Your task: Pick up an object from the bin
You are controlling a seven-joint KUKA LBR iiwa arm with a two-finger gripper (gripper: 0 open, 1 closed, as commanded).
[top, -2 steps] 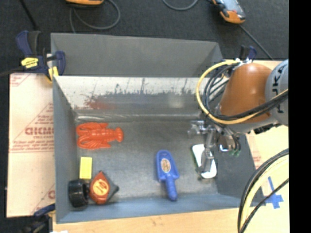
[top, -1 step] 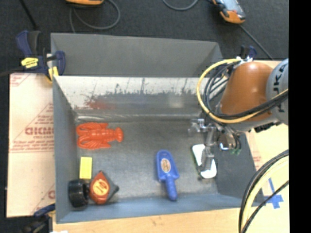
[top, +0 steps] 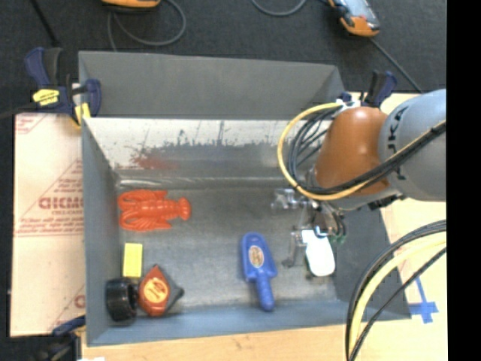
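My gripper [top: 307,239] hangs low at the right side of the bin, under the orange wrist cover. A small white rounded object [top: 321,262] lies on the bin floor right beneath it, touching or nearly touching it. A blue handled tool with an oval label [top: 257,268] lies just to the left of the gripper, its handle pointing toward the front wall.
An orange toy lobster [top: 152,210] lies at the left. In the front left corner sit a yellow block [top: 133,259], a black cap [top: 119,298] and an orange tape measure [top: 156,291]. The arm and its cables cover the right wall.
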